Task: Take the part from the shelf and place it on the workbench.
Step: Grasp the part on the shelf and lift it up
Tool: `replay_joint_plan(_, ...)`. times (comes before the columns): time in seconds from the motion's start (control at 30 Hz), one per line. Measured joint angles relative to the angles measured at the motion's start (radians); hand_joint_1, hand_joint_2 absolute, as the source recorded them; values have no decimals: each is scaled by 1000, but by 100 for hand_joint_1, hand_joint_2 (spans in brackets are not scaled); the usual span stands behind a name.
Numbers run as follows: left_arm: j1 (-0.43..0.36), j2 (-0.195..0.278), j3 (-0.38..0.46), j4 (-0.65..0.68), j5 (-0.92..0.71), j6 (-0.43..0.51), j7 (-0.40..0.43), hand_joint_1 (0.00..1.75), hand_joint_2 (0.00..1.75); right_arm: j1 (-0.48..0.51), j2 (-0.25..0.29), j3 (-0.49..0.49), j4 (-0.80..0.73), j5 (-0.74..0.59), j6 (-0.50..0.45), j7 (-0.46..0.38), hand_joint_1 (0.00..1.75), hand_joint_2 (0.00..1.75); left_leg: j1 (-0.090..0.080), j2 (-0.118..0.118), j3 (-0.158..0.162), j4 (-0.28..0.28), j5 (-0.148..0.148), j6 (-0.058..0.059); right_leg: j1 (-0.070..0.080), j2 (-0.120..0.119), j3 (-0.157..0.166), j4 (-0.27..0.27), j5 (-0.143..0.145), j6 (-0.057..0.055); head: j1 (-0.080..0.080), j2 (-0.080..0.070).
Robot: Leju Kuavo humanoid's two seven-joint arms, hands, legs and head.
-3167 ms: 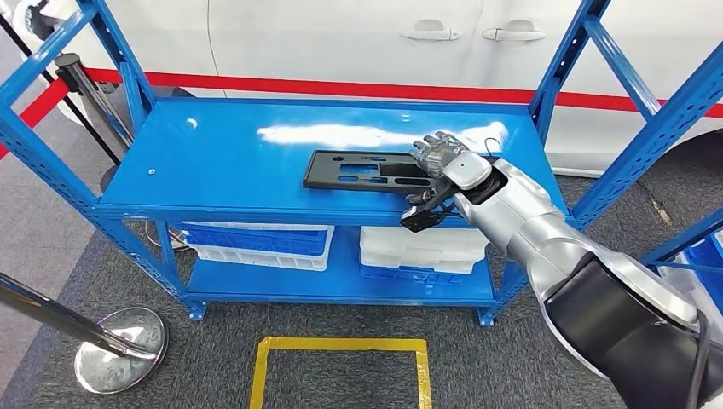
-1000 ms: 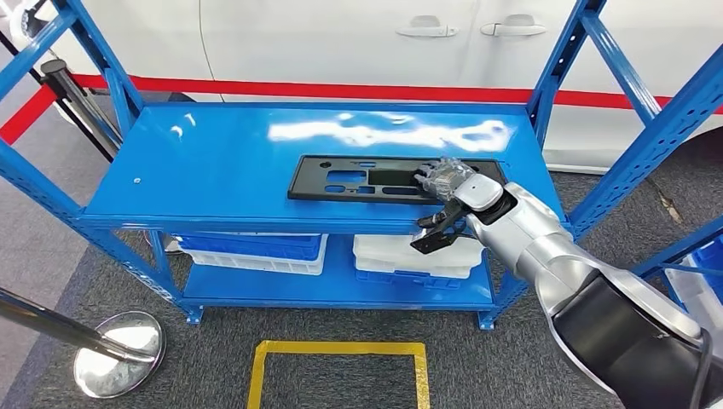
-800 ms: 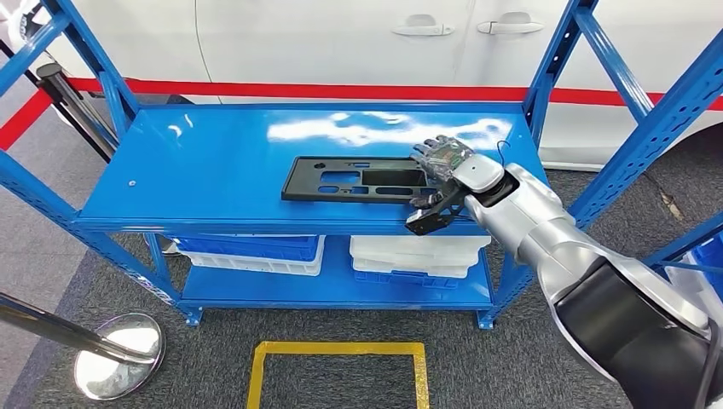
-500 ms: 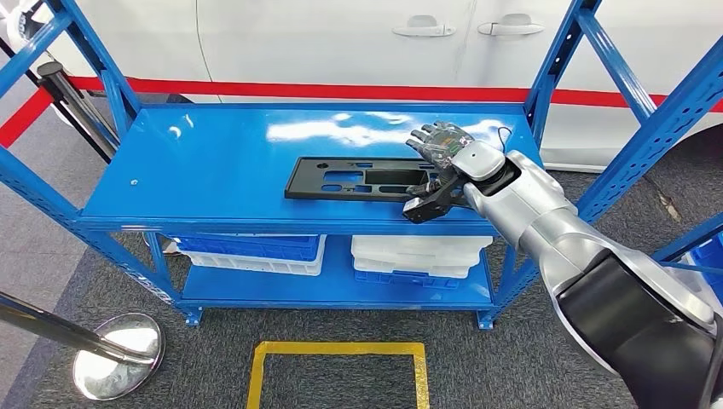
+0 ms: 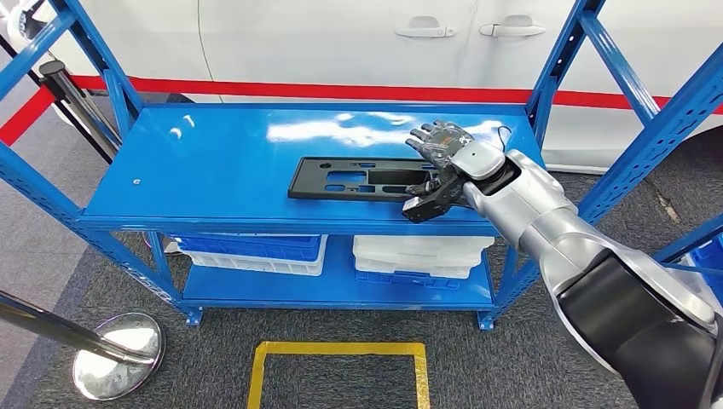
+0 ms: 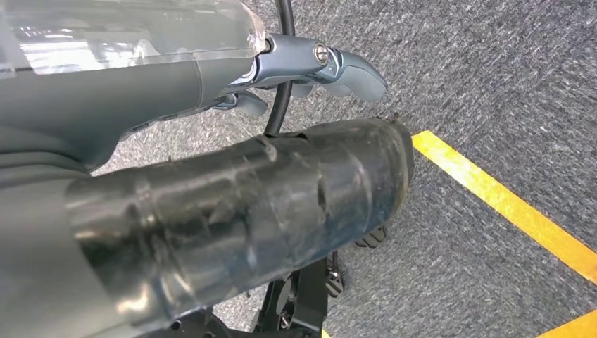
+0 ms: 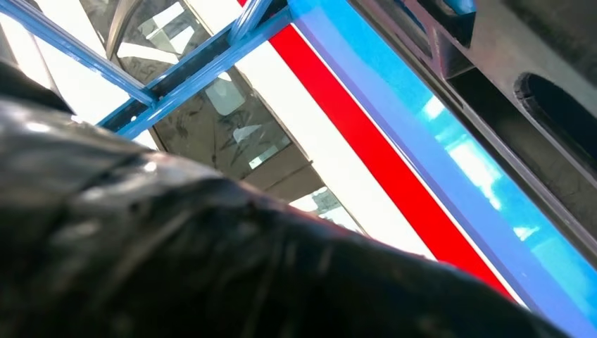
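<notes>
**My right hand at the end of the black part on the shelf**

I look down at a blue shelf [image 5: 213,162]. On its top board lies the black part [image 5: 358,178], a flat, long plate with several cut-out openings. It lies flat on the board, near the front edge and more to the right half.

My right hand [image 5: 443,158] is at the right end of the part. The fingers [image 5: 429,136] are spread over this end from above, and the dark thumb [image 5: 424,204] is below, at the front edge of the board. The hand is open and does not grip the part. In the right wrist view the dark surface of the part [image 7: 535,77] is very close to the camera, with the blue board under it.

My left hand [image 6: 211,176] hangs down over grey carpet with a yellow tape line [image 6: 507,204]. A thick thumb and one grey finger are seen, with nothing between them; whether the hand is open or closed I cannot tell.

On the lower board stand a blue and white bin [image 5: 256,249] at the left and white bins [image 5: 422,256] at the right. Behind the shelf is a white car [image 5: 367,43]. On the floor in front there is a yellow tape square [image 5: 337,349], and at the left a chrome post base [image 5: 115,354].
</notes>
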Motion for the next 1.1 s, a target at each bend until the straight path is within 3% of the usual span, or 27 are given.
replay_joint_plan(0.53, 0, 0, 0, 0, -3, -2, 1, 0, 0, 9, 0, -1, 0, -9, 7, -3, 0, 0, 0, 0, 0, 0, -1, 0, 0, 0, 0, 0, 0, 0, 0, 0)
replay_joint_plan(0.67, -1, 0, 0, 0, -8, -5, 0, 0, 0, 34, 0, -1, 5, -8, -5, -4, 0, 175, 0, 0, 0, 0, -1, 0, 0, 0, 0, 0, 0, 0, 0, 0)
replay_joint_plan(1.1, -3, 1, 0, 0, -20, -6, 14, 0, 0, 79, 0, -1, 38, -6, -28, -26, 0, 175, 0, 0, 0, 0, -1, 0, 0, 0, 0, 0, 0, 0, 0, 0)
